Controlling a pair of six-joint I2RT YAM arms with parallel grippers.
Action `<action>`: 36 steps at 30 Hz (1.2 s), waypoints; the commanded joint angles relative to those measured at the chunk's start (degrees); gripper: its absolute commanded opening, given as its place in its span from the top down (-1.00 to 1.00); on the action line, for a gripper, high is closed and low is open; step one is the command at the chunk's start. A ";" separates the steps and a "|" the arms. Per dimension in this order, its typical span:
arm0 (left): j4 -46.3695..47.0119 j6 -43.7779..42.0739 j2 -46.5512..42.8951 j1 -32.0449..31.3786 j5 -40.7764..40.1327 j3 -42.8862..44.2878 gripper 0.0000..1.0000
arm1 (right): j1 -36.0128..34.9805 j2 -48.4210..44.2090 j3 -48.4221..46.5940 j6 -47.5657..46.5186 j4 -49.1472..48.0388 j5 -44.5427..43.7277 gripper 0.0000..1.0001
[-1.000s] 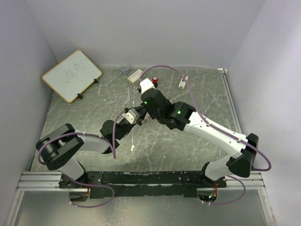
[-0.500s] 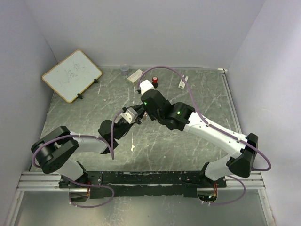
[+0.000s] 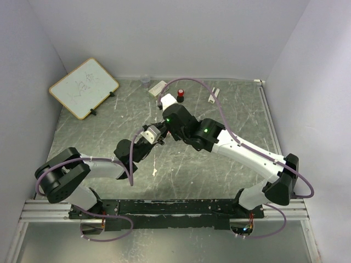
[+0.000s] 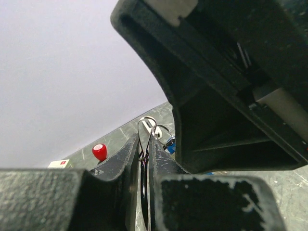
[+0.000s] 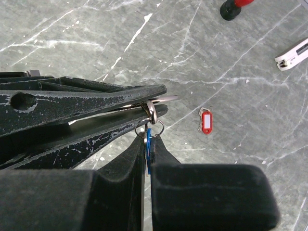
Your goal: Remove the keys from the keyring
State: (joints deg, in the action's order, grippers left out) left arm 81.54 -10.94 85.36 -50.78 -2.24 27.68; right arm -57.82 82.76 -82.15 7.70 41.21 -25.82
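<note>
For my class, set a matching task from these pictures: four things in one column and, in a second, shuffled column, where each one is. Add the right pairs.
Things
1. blue-headed key
2. red-headed key
3. keyring
4. whiteboard

Places
A. lying loose on the table
B. at the table's far left corner
C. clamped in the left gripper
D. pinched in the right gripper

Pairs: 1-D, 2-A, 3-C, 4-B
</note>
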 commanded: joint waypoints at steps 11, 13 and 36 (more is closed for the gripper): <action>3.50 -1.55 -2.00 -0.19 -2.91 -0.27 0.86 | 0.07 1.22 -3.43 0.17 4.41 2.54 1.00; 3.45 -1.50 -2.05 -0.21 -2.80 -0.27 0.86 | 0.07 0.82 -3.45 0.29 4.84 1.77 1.00; 3.74 -2.30 -3.74 -0.20 -4.05 -0.49 0.86 | 0.07 0.11 -5.10 0.29 6.74 0.89 1.00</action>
State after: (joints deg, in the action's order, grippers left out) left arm 81.21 -12.08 83.64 -50.96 -4.27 27.03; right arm -57.76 83.59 -85.56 7.75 45.01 -26.09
